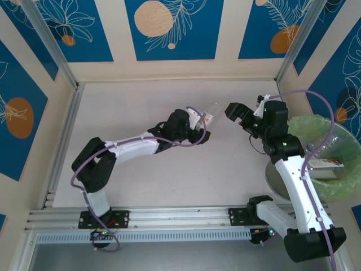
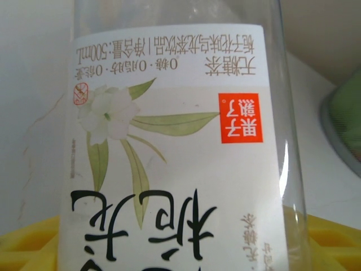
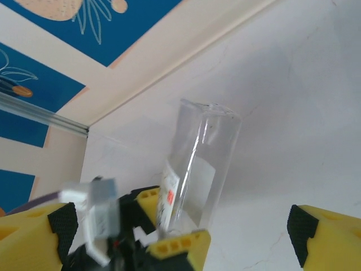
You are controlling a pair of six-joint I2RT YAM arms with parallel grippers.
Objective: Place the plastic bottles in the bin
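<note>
Left gripper (image 1: 202, 129) clamped on clear bottle (image 1: 210, 114) mid-table. Right gripper (image 1: 233, 110) is just beside it, jaws apart, and nearer the bin (image 1: 316, 125). Left wrist: bottle (image 2: 169, 141) close in, bin (image 2: 347, 113) off right. Right wrist: bottle (image 3: 197, 164) lengthwise between spread fingers (image 3: 324, 234), untouched.

Frame edges cut the bottle (image 2: 175, 141) top and bottom; the bin (image 1: 338, 186) rightward.

Left pincer (image 1: 201, 129) holding clear bottle (image 1: 212, 115), right pincer (image 1: 237, 113) spread nearby, bin (image 1: 316, 126) at right

The bottle (image 1: 210, 116) is above the table (image 1: 141, 169), well left of the bin (image 1: 309, 127).
</note>
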